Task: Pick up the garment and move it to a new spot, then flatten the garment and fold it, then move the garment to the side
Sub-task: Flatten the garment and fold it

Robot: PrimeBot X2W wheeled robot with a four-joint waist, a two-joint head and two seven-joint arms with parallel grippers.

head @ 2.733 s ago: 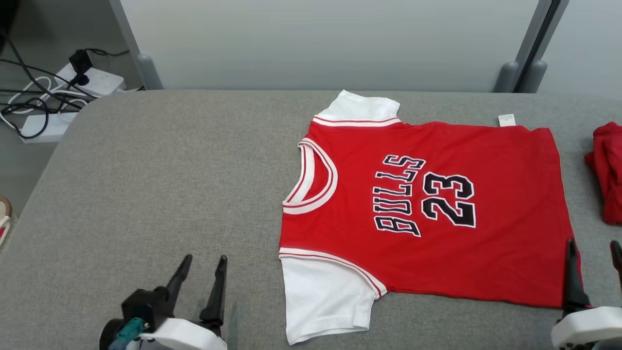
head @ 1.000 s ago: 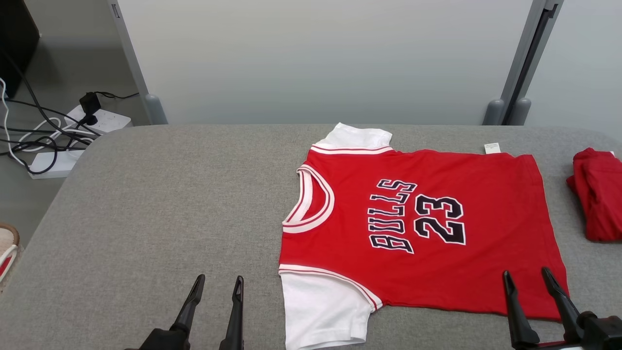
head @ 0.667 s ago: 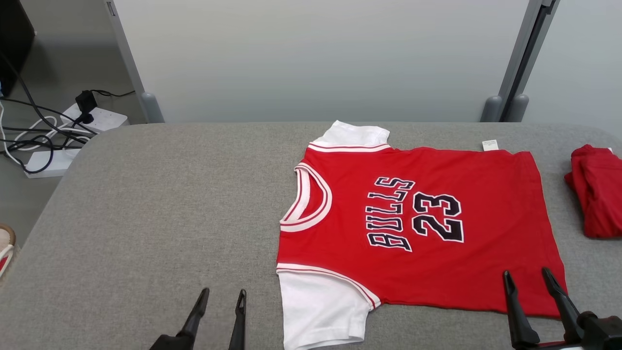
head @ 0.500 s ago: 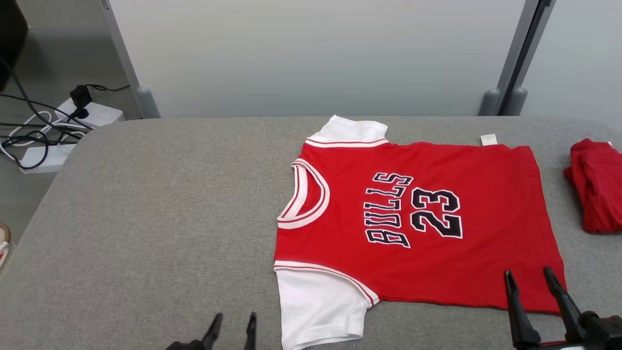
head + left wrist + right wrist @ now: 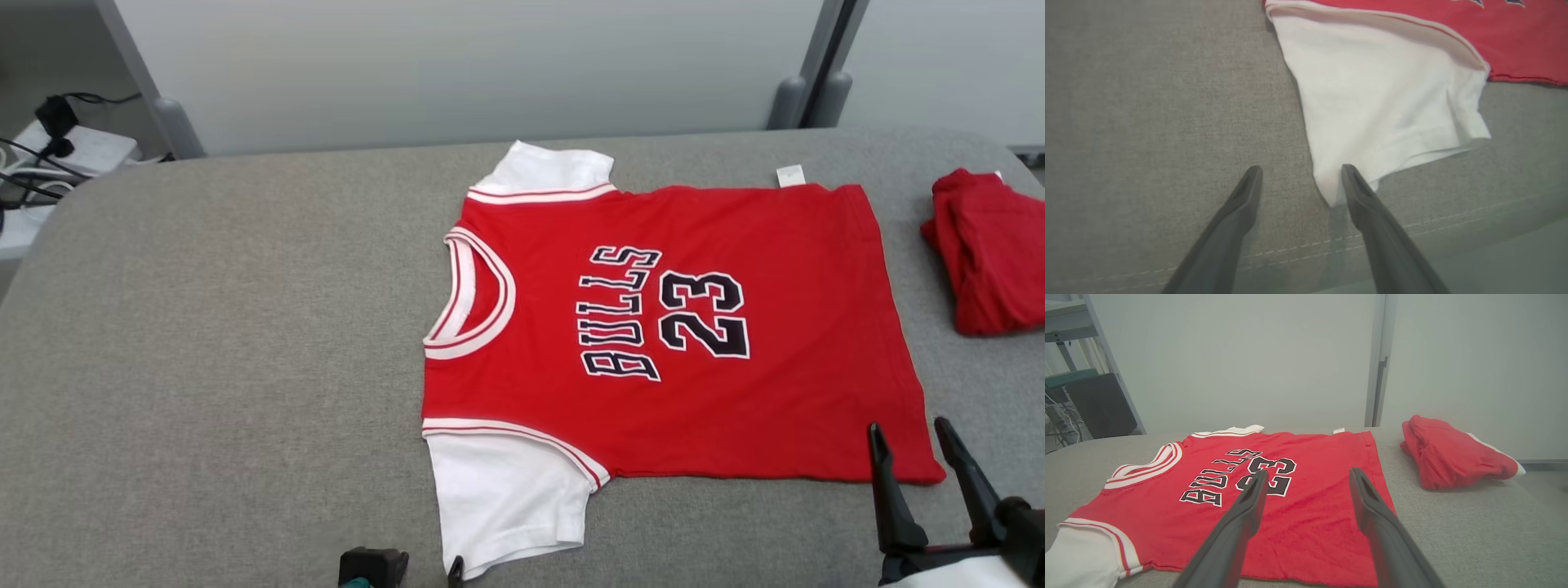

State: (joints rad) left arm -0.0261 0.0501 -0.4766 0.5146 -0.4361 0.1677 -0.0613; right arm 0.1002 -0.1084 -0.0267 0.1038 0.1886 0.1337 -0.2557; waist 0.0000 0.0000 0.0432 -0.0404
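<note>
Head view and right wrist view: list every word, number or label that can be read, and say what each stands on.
"BULLS": black, white-edged letters on the chest of the red jersey.
"23": beside that word, on the same jersey.
Print on the white tag at the jersey's far edge: too small to read.
On the folded red garment: no text visible.

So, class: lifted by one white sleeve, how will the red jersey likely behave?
Probably floppy: the jersey lies thin and flat, so it should drape. Likely light: its sleeve hem ripples loosely. It may drag on the grey fabric.
</note>
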